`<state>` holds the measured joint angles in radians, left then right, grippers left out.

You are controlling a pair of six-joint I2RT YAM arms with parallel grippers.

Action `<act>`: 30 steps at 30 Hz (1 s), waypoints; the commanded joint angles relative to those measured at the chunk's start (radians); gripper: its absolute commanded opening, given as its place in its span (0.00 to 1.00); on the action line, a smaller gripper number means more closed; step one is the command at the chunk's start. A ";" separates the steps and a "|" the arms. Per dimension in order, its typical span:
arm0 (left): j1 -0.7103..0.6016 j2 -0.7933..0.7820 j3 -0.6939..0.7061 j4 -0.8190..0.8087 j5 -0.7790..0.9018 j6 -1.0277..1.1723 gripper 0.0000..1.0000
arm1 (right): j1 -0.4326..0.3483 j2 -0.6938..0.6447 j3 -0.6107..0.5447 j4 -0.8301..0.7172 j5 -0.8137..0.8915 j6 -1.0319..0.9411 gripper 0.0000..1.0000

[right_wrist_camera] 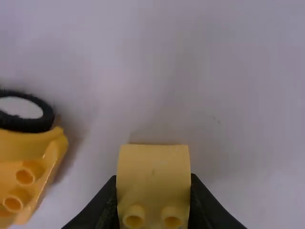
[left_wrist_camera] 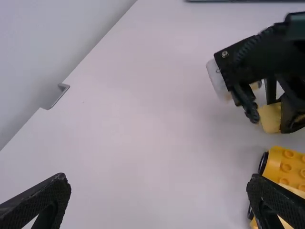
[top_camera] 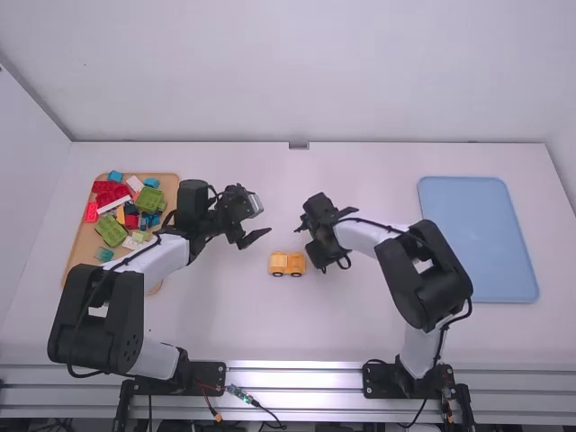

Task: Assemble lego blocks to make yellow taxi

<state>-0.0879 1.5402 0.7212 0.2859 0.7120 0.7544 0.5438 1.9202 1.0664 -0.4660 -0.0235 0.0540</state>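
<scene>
- Bench (top_camera: 225,333): 1
- Arms: 2, left arm (top_camera: 162,261) and right arm (top_camera: 360,237)
- Pincers: 2, left pincer (top_camera: 255,220) and right pincer (top_camera: 326,252)
- Trays: 2, one tan (top_camera: 82,247), one blue (top_camera: 477,238)
- Wheeled yellow build (top_camera: 287,263): 1; wheels visible in high view, 2
- Small yellow block (right_wrist_camera: 153,179): 1, in right pincer
- Large green blocks, tan tray: 2 ( (top_camera: 150,200), (top_camera: 112,230))
- Other blocks there: several, heaped; exact count unclear

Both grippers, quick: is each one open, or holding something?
Left gripper: open, nothing between its fingers.
Right gripper: closed on a yellow block.
</scene>
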 commanded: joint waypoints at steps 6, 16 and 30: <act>0.008 -0.021 -0.007 0.003 0.016 -0.007 0.99 | -0.079 -0.028 0.015 -0.040 -0.004 0.375 0.00; 0.008 -0.021 -0.007 0.002 0.016 -0.008 0.99 | -0.160 -0.028 0.015 -0.155 -0.076 1.062 0.00; 0.008 -0.021 -0.007 0.015 0.016 -0.060 0.99 | -0.131 -0.028 0.013 -0.142 -0.026 1.618 0.00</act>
<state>-0.0879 1.5402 0.7212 0.3038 0.7132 0.7017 0.3996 1.9171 1.0714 -0.5995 -0.0864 1.5242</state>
